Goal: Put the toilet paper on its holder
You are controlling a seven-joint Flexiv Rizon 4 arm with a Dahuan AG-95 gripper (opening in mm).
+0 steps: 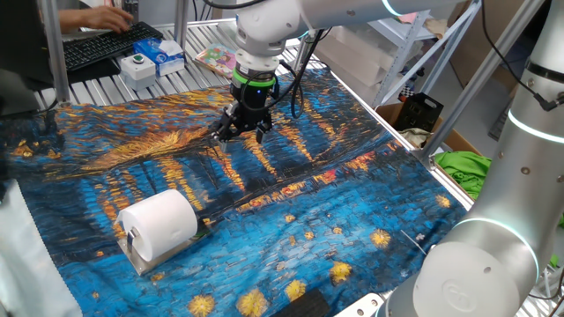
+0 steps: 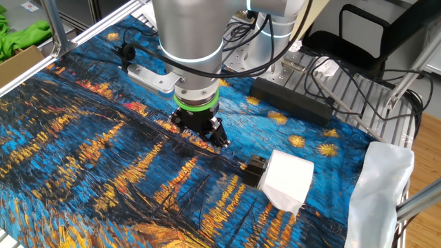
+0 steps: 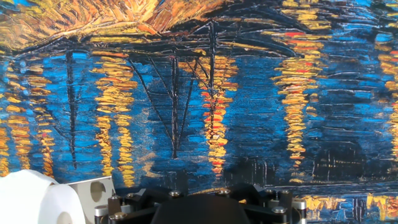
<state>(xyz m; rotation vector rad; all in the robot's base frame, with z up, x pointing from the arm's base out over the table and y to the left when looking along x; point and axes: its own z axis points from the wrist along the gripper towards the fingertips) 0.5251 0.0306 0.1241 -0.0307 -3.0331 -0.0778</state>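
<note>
The white toilet paper (image 1: 159,224) sits on the grey-metal holder (image 1: 134,257) at the front left of the painted cloth, its bar through the core. It also shows in the other fixed view (image 2: 286,180) with the holder (image 2: 252,168) behind it. In the hand view the roll (image 3: 31,200) and the holder plate (image 3: 93,190) are at the bottom left corner. My gripper (image 1: 241,134) hovers low over the cloth's middle, well away from the roll, open and empty. It also shows in the other fixed view (image 2: 200,134). The hand view shows the open fingers, their tips at the bottom edge.
A white button box (image 1: 137,63), a blue box (image 1: 167,53) and a keyboard (image 1: 101,46) lie at the back left. The lower part of my arm (image 1: 520,176) stands at the right. A black power strip (image 2: 293,100) and a white bag (image 2: 382,186) border the cloth.
</note>
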